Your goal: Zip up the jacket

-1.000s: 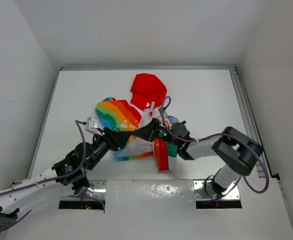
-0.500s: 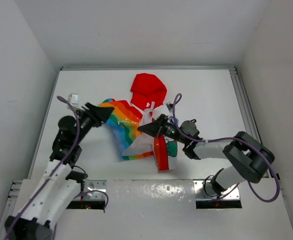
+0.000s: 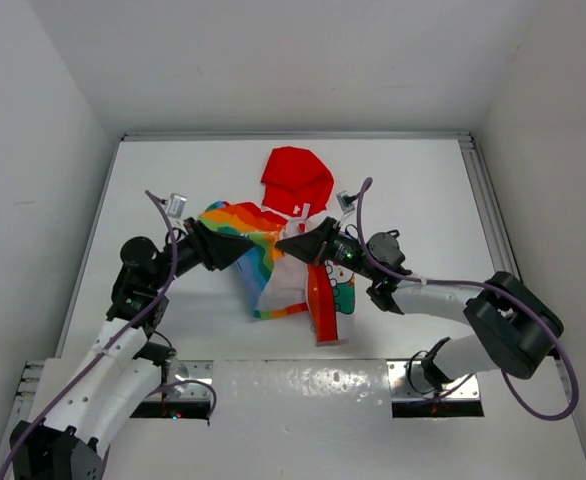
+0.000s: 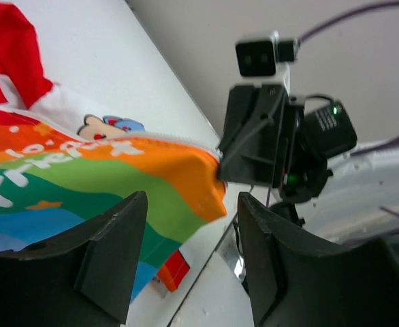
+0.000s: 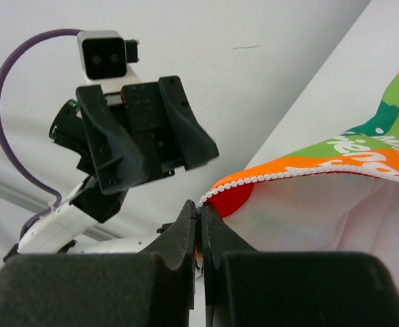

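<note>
Since half a second ago my left gripper (image 3: 239, 250) has swung in from the upper left to the rainbow edge, and my right gripper (image 3: 298, 243) has lifted slightly. The left fingers (image 4: 111, 252) are spread and hold nothing, with the striped panel just ahead. At frame centre the small red-hooded, rainbow-sleeved, white-fronted fabric jacket (image 3: 291, 285) lies unzipped on the white table (image 3: 173, 180). Right of that, the right gripper's fingers are pressed together on the white-toothed zipper edge (image 5: 281, 178), holding it up. I judge we're aligning the zipper halves, so next the left must pinch the same rainbow edge. The bunched rainbow sleeve (image 3: 235, 218) may hinder that, and the purple cable (image 3: 357, 215) hangs near.
</note>
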Controlling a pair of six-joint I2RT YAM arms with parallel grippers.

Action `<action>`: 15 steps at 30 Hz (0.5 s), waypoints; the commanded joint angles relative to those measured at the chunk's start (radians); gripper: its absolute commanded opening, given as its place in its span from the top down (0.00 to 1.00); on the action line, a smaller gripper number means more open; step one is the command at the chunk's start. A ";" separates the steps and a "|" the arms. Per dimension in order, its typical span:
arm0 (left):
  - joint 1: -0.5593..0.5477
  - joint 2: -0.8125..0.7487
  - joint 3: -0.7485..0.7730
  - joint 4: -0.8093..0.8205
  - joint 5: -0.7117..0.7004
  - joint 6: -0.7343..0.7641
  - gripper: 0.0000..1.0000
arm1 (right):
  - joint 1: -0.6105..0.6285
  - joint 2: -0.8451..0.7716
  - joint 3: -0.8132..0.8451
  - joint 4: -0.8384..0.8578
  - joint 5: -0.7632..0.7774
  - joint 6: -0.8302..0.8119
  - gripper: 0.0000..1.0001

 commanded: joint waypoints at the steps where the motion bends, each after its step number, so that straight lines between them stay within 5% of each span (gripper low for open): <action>1: -0.043 0.005 -0.005 0.059 0.064 0.047 0.46 | -0.005 0.022 0.051 0.025 -0.002 -0.020 1.00; 15: -0.131 0.085 0.009 0.051 -0.016 0.075 0.46 | -0.005 0.071 0.056 0.104 -0.015 0.039 1.00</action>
